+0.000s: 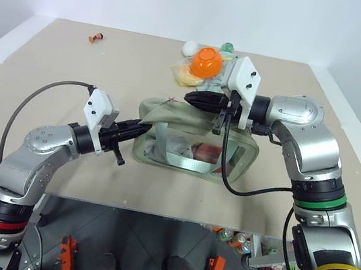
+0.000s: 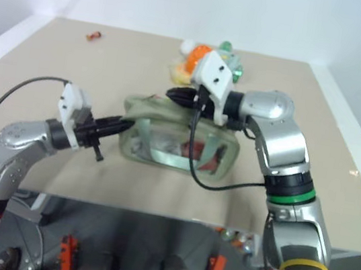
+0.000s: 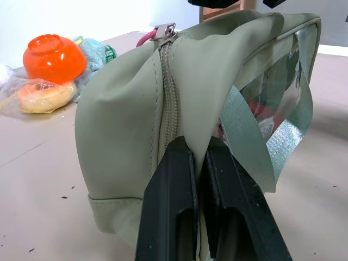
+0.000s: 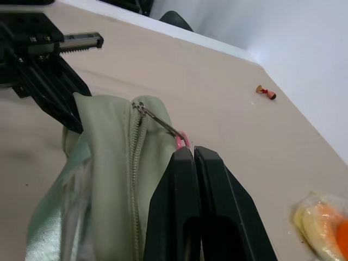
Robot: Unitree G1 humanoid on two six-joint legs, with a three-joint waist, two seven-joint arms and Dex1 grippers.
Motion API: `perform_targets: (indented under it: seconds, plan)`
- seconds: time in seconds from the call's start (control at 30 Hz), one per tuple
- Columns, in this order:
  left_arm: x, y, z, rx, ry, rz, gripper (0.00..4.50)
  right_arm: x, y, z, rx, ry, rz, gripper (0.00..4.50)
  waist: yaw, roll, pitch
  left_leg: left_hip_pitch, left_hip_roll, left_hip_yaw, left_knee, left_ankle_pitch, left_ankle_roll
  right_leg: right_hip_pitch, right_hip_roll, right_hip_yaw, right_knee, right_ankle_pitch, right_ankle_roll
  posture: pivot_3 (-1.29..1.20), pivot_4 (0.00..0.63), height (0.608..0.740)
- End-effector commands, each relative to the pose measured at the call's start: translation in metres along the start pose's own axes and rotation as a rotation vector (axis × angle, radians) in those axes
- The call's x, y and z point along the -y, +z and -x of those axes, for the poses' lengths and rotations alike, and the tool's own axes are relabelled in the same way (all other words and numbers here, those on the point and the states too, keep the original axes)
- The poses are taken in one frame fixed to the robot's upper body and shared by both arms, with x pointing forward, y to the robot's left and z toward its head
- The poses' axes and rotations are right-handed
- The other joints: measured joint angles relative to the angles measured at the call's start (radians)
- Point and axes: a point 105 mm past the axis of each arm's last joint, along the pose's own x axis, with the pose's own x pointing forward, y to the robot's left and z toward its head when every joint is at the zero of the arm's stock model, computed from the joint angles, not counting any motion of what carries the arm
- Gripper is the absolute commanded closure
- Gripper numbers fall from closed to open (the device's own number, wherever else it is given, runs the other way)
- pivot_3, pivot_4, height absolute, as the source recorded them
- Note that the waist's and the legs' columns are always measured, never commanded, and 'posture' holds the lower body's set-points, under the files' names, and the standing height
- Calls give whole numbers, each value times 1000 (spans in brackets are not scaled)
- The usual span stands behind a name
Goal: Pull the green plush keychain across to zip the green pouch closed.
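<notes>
The green pouch [image 1: 196,141] stands on the beige bench [image 1: 108,70] near the middle of the head view, its clear window facing the near edge and its pale straps hanging down the front. The left tool [image 1: 142,126] comes in level from nine o'clock, its two black fingers [image 3: 174,206] clamped together on the fabric at the pouch's left end, just beside the zipper seam. The right tool [image 1: 189,98] reaches in from three o'clock over the top of the pouch; its fingers [image 4: 187,201] are pressed together right at a small pink loop [image 4: 182,140] hooked to the metal zipper pull [image 4: 142,109], which sits near the left end of the zipper. Whether the fingers pinch the loop or something behind it cannot be told, and the plush itself cannot be made out.

At twelve o'clock from the pouch, well apart from it, an orange bowl [image 1: 206,60] lies among a clear bag with yellow contents [image 1: 186,75] and pale green cloth. A small red and yellow object [image 1: 96,37] lies far off at eleven o'clock.
</notes>
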Motion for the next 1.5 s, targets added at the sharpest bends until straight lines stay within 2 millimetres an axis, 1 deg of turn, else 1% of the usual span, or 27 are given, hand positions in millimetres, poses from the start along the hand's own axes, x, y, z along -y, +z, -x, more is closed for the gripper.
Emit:
perform_targets:
  seconds: [0.03, 0.13, 0.17, 0.2, 0.27, 0.33, 0.5, 0.63, 0.8, 0.93, 1.1, 1.3, 1.5]
  plan:
    - [5, 1, -1, 2, -21, -11, 4500, 15, 33, 9, 65, -24, 10, 3769, 0, 1, 1, 0, 0, 0, 0, 0, 0, 0, 0, 0, 0, 0, 0, 0, 150, 738]
    - [7, 0, -2, -2, -28, -11, 4500, 27, 39, 5, 71, -47, 41, 2696, 0, 1, 1, 0, 0, 0, 0, 0, 0, 0, 0, 0, 0, 0, 0, 0, 150, 738]
    - [7, -1, -2, -3, -31, -11, 4500, 32, 39, 2, 65, -51, 54, 2634, 0, 1, 1, 0, 0, 0, 0, 0, 0, 0, 0, 0, 0, 0, 0, 0, 150, 738]
    - [8, 0, -2, -3, -33, -11, 4500, 36, 37, -1, 52, -50, 61, 2103, 0, 1, 1, 0, 0, 0, 0, 0, 0, 0, 0, 0, 0, 0, 0, 0, 150, 738]
    - [9, -1, -2, -4, -34, -9, 4500, 40, 25, -9, -9, -13, 88, 1795, 0, 1, 1, 1, 0, 0, 0, 0, 0, 0, 0, 0, 0, 0, -1, 0, 150, 738]
    - [9, -1, -1, -5, -32, -10, 4500, 39, 16, -13, -39, 26, 91, 1795, 0, 1, 1, 1, 0, 0, 0, 0, 0, 1, 0, 0, 0, 0, -1, 0, 150, 738]
    - [10, -1, 0, -2, -24, -6, 4500, 40, 0, -21, -80, 72, 95, 1795, 0, 1, 1, 0, 0, 0, -1, 0, 0, 0, -1, 0, 0, 0, -1, 0, 150, 738]
    - [11, -1, 2, -3, -18, -5, 4500, 34, -5, -23, -97, 132, 91, 1795, 0, 1, 1, 0, -1, 0, -2, 0, 0, 0, -2, -1, 0, 0, -1, 0, 150, 738]
    - [10, -2, 2, -9, -16, -4, 4500, 25, -8, -19, -137, 219, 72, 1795, 0, 1, 1, 0, -1, 0, -1, 0, 0, 1, -2, -1, 0, 0, -1, 0, 150, 738]
    - [11, -2, 1, -11, -18, -4, 4500, 18, -7, -13, -166, 280, 43, 1795, 1, 1, 1, 0, -2, 0, -1, 0, 0, 1, -2, -1, 0, 0, -1, 0, 150, 738]
    - [11, -2, -1, -9, -21, -4, 4500, 6, -14, -9, -223, 354, 16, 1795, 1, 1, 1, 0, -2, -1, -1, 0, 0, 1, -2, -1, 0, -1, 0, 0, 150, 738]
    - [11, -2, -2, -7, -23, -6, 4500, -6, -34, -11, -284, 388, 1, 1795, 2, 1, 1, 0, -3, -2, -1, 0, 0, 2, -4, -3, 0, -2, 0, 0, 150, 738]
    - [11, -1, -2, -6, -21, -5, 4500, -7, -49, -17, -320, 356, -28, 1795, 2, 1, 1, 1, -3, -2, -1, 0, 0, 2, -4, -3, 0, -2, 0, 0, 150, 738]
